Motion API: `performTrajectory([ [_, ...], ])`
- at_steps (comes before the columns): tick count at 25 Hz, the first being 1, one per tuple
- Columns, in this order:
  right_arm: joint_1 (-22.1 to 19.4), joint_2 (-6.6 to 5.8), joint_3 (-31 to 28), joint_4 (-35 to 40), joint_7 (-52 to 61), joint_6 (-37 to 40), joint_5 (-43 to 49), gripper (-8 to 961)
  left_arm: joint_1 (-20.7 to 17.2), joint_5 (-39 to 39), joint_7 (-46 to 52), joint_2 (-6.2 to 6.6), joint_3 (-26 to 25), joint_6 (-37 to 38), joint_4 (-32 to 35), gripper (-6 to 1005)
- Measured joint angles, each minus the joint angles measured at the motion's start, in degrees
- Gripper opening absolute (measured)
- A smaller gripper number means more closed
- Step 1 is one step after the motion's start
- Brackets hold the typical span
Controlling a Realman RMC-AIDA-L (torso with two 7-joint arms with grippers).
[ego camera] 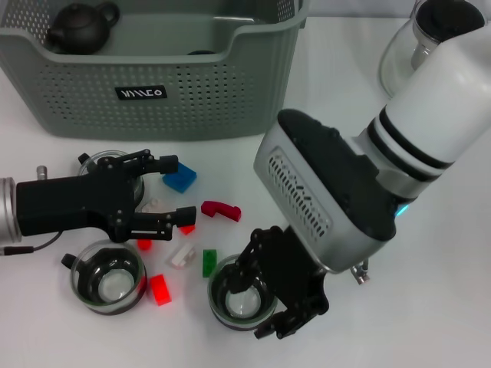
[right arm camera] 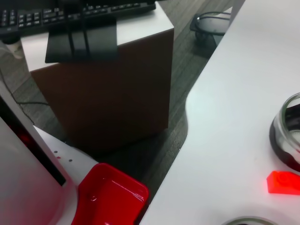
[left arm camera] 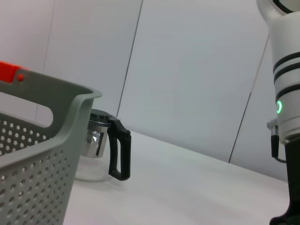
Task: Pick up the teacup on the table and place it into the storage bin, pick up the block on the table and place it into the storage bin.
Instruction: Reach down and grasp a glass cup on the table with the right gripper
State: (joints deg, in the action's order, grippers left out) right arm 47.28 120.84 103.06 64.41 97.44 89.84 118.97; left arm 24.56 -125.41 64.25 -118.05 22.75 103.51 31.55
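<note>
Your right gripper (ego camera: 265, 295) sits at five o'clock, fingers spread around a teacup (ego camera: 242, 301). Your left gripper (ego camera: 178, 192), at nine o'clock, gapes empty beside blocks (ego camera: 179, 178).

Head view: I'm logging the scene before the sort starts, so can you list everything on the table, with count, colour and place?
storage bin: one, grey-green, far left of table
teapot: one, black, inside the bin
glass pitcher: one, clear with black handle, far right
teacups: three, clear glass; front left, front centre, one under the left claw
blocks: blue, dark red curved, green, white, red, plus small red pieces, between the cups
left claw: black, open, over the blocks
right claw: black, at the front centre teacup
</note>
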Motion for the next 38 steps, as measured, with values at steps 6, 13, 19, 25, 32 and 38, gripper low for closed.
performTrajectory([
  [6, 0.01, 0.04, 1.83, -0.29, 0.97, -0.93, 0.19, 591, -0.28, -0.41, -0.20, 0.01, 0.18, -0.94, 0.00, 900],
  [13, 0.41, -0.05, 2.29, -1.71, 1.57, -2.23, 0.79, 590, -0.55, -0.63, -0.28, 0.01, 0.38, -3.25, 0.00, 900],
  [19, 0.68, 0.07, 3.48, -3.07, 1.63, -3.60, 0.86, 592, -0.57, -0.72, -0.12, 0.01, 0.50, -3.14, 0.00, 899],
  [25, 0.79, 0.10, 4.80, -3.86, 1.76, -5.03, 0.85, 590, -0.57, -0.72, -0.09, -0.05, 0.40, -2.86, -0.15, 899],
  [32, 0.96, 0.10, 6.59, -4.77, 1.79, -7.53, 0.83, 589, -0.57, -0.67, 0.00, -0.07, 0.28, -2.80, -0.43, 898],
  [38, 1.07, 0.10, 8.63, -5.60, 1.79, -9.87, 0.82, 587, -0.50, -0.56, 0.00, -0.08, 0.31, -2.79, -0.58, 897],
])
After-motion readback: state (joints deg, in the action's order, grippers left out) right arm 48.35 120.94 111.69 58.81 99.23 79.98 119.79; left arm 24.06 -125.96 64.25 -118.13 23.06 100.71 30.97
